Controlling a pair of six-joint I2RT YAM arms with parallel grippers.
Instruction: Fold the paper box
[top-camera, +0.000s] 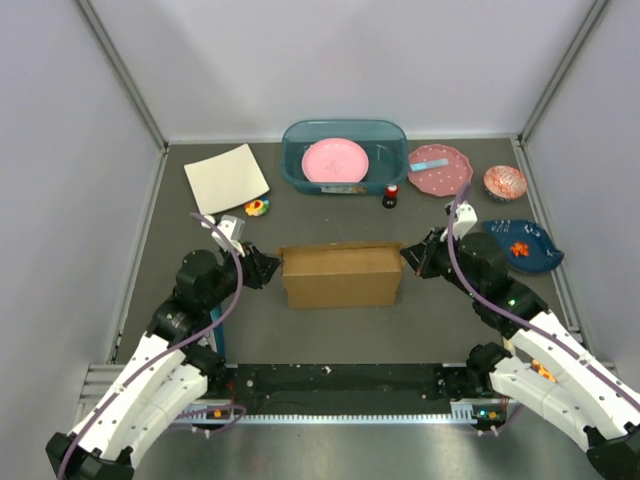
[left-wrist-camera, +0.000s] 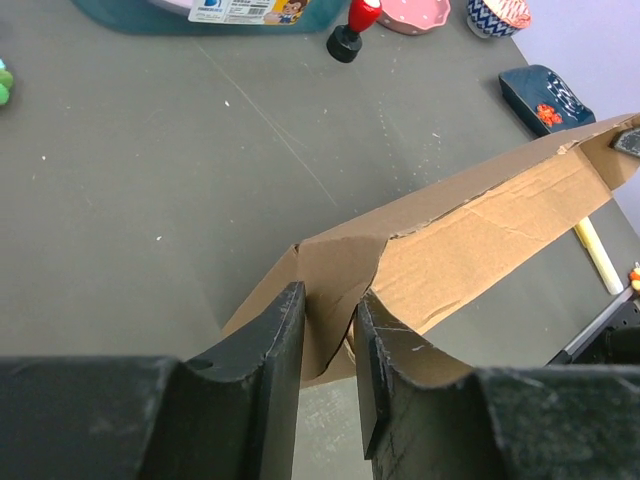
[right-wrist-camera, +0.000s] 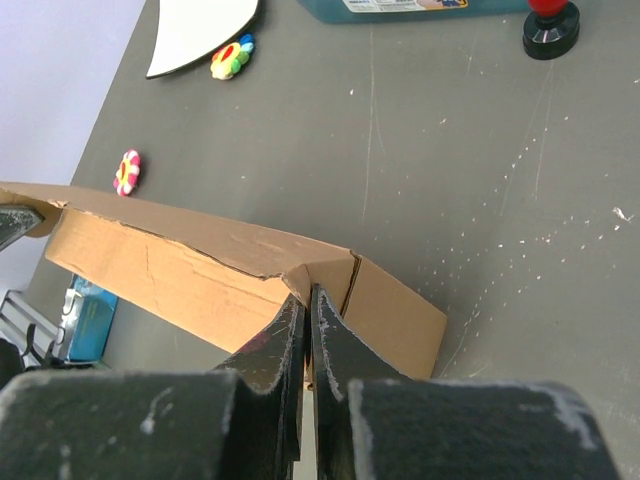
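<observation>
The paper box (top-camera: 340, 278) is found at the middle of the table (top-camera: 330, 215), between the two arms, and is judged to be partly folded; a long panel has been raised and the body reads as a shallow oblong, yet the end flaps are seen only half turned in and no tab can be seen locked. The left gripper (top-camera: 266, 268) is set at the box's left end, its fingers (left-wrist-camera: 280, 345) standing partly apart with the creased end flap between them; whether that flap is actually clamped cannot be told. The right gripper (top-camera: 408, 258) is closed, its fingers (right-wrist-camera: 335, 345) pressed together at the upper edge of the right end; the thin cardboard edge is held between them. Tucking of the ends and closing of the lid are judged to be left.
</observation>
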